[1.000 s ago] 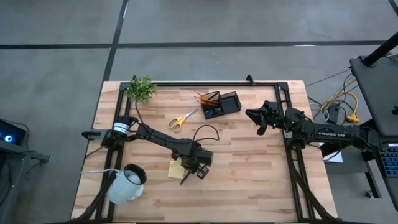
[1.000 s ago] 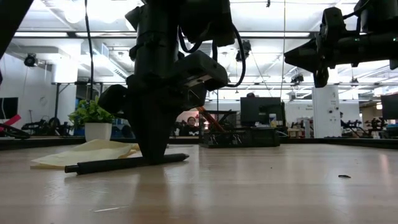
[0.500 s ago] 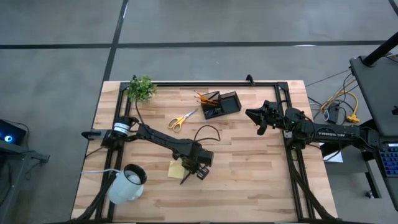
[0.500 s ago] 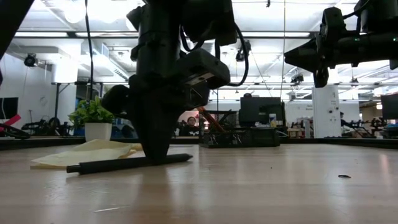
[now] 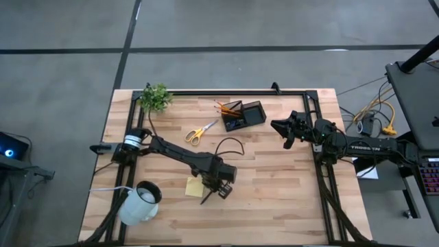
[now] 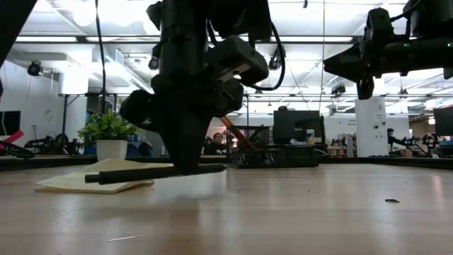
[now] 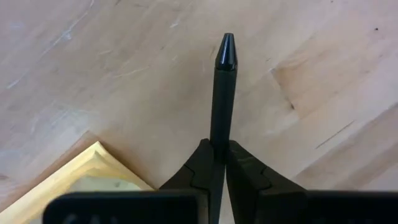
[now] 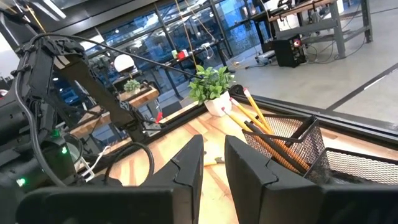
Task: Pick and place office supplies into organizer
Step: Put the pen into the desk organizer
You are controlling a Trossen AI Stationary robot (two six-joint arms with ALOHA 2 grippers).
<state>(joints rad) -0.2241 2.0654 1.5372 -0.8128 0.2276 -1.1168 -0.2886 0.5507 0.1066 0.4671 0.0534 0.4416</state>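
My left gripper (image 5: 215, 189) is shut on a dark pen (image 6: 156, 173) just above the table, beside the yellow sticky-note pad (image 5: 193, 186). The pad lies flat on the table and also shows in the left wrist view (image 7: 81, 180). The yellow-handled scissors (image 5: 201, 131) lie flat farther back. The black organizer (image 5: 244, 114) stands at the far edge with orange pencils (image 8: 261, 134) leaning in one compartment. My right gripper (image 5: 281, 130) hangs in the air right of the organizer, slightly open and empty. My left gripper pinches the pen's barrel (image 7: 217, 138) between its two fingers, about midway along it. The fingers (image 6: 185, 159) point down from above and lie across the pen. The pen is lifted clear of the table, nearly level, its pointed end (image 7: 226, 53) sticking out ahead.
A white lamp (image 5: 140, 202) lies at the near left. A small green plant (image 5: 156, 97) stands at the far left corner. A black frame (image 5: 226, 91) runs along the table's far and side edges. Bare wood lies between the two arms.
My left gripper has gone up a little with the pen. The pen, which lay on the table next to the pad, now hangs clear of the wood, still nearly level.
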